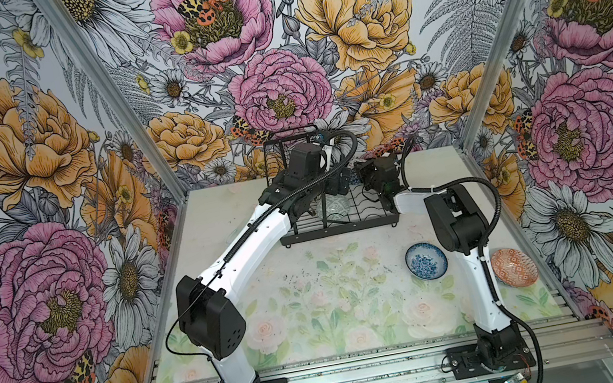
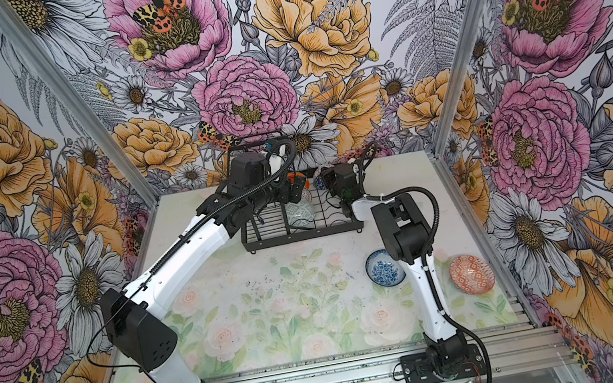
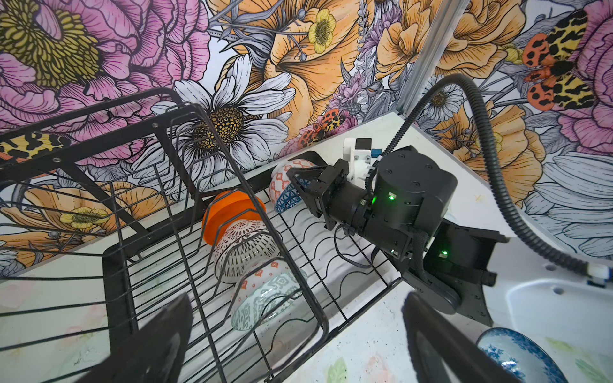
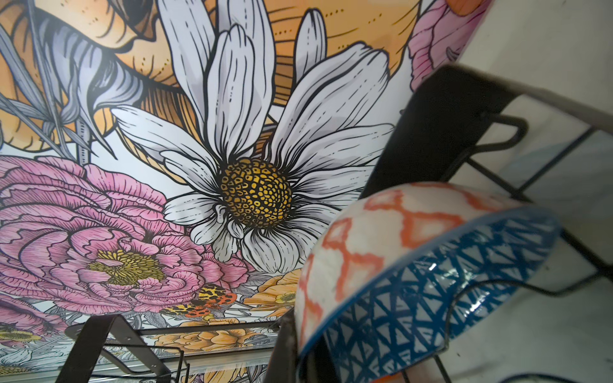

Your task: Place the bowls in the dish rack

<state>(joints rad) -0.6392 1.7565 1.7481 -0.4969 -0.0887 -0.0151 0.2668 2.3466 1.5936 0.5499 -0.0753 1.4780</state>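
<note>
– Back of the worktop [image 1: 217,224], 12 o'clock: dish rack [image 1: 341,232], black wire on a tray base, sits close to the wall. Its raised basket tier is at the 9 o'clock end. Both arms reach in over it.
– Bowls loaded?
– Three, on edge in the slots, in one close-packed row running 12 to 6. The orange bowl [image 3: 232,212] is farthest back, the black-patterned white bowl [image 3: 245,245] in the middle, the grey-green bowl [image 3: 265,298] nearest the front rail.
– Fourth?
– Blue-lattice bowl [image 4: 414,265], orange lattice on its outside, tilted on edge by the rack's back rail, at 3 o'clock from the orange bowl. Right tool [image 3: 295,184] is closed, pinching its rim. Can't tell whether the bowl bears on the wires.
– Other side?
– Left tool [image 3: 297,296] is wide apart, nothing between its fingers [image 3: 159,338]. It hangs over the rack's front half, above the grey-green bowl.
– Loose ones?
– Two, both mouth up, on the worktop's 3 to 4 o'clock side, well apart from the rack. Blue floral bowl [image 1: 426,261] lies just inside the right arm [image 1: 476,286]. The red-orange patterned bowl [image 1: 514,266] lies just outside it, near the worktop edge. In both top views the arm's lower link passes between them.
– Surroundings?
– Pale rose print on the worktop, big floral print on all three walls [image 1: 277,79].
</note>
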